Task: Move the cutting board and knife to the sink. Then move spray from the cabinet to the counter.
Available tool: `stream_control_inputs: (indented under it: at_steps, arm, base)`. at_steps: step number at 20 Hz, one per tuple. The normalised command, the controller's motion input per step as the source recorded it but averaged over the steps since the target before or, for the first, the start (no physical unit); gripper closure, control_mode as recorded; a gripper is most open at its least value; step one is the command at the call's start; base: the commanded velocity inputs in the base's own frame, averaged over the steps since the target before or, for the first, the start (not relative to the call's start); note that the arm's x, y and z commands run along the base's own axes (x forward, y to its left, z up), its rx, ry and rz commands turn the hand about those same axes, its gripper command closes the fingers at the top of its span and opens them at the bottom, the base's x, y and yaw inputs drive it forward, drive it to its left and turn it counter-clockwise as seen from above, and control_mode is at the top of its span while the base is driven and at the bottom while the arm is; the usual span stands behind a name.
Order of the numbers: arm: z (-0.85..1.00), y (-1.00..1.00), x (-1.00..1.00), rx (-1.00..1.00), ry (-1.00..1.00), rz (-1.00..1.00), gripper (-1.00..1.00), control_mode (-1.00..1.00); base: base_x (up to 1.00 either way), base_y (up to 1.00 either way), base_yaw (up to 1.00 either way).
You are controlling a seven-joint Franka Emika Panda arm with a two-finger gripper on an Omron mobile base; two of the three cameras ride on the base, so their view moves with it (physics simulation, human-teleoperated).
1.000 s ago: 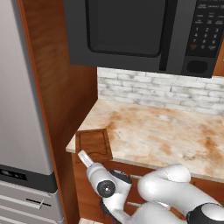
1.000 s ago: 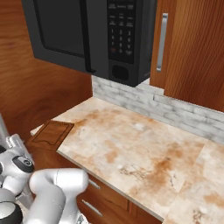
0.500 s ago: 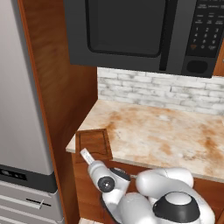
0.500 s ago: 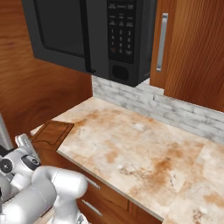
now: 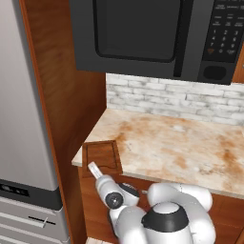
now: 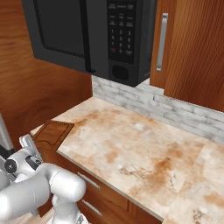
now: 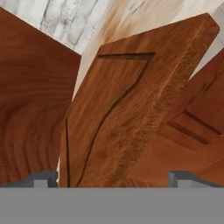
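At counter left-front corner: cutting board lies flat, edge overhanging | gripper just short of its near edge, jaws wide open, holding nothing | advice: straddle the board's thickness squarely, go deeper before closing, lift level.

Dark brown cutting board, rusty-blotched beige counter.
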Motion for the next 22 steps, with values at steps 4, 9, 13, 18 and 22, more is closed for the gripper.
stream_control_inputs:
  at_steps: [4,9,13,18,22]
  arm:
    - [-0.2,0.09,0.15,0.08,0.0,-0.06,-1.0,-1.0]
    - [-0.02,0.02,0.03,0.1,0.0,-0.04,-1.0,-1.0]
    - [-0.09,0.0,0.08,0.1,0.0,-0.04,-1.0,-1.0]
    - [-0.12,0.0,0.11,0.1,0.0,-0.03,-1.0,-1.0]
    - [-0.14,0.0,0.15,0.09,0.0,-0.03,-1.0,-1.0]
  base:
    - [0.0,0.0,0.0]
    - [0.0,0.0,0.0]
    - [0.0,0.0,0.0]
    - [0.0,0.0,0.0]
    - [0.0,0.0,0.0]
